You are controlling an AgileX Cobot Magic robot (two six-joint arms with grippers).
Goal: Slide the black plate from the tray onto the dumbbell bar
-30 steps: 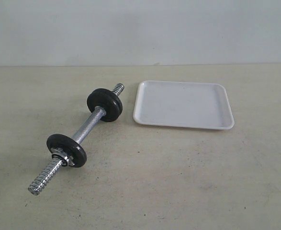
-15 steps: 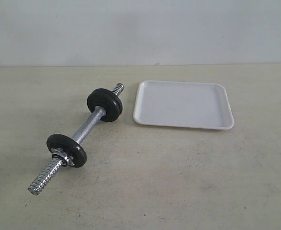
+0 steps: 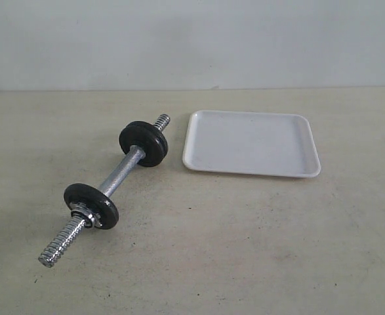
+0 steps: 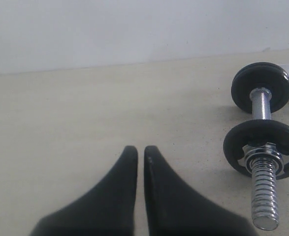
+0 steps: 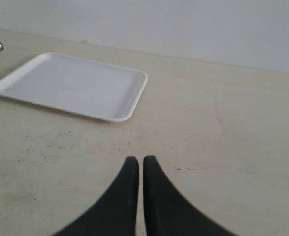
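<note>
Left hand (image 4: 140,149): fingers pressed together, nothing held or touched; placed near the threaded end of the dumbbell bar (image 3: 121,172).
Right hand (image 5: 137,159): fingers pressed together, nothing held; set well apart from the tray (image 3: 251,143).
Dumbbell bar: laid diagonally on the table (image 3: 244,249), just beside the tray.
Black plate (image 3: 143,144): carried on the bar, at the end nearer the tray.
Second black plate (image 3: 91,205): carried toward the other end.
</note>
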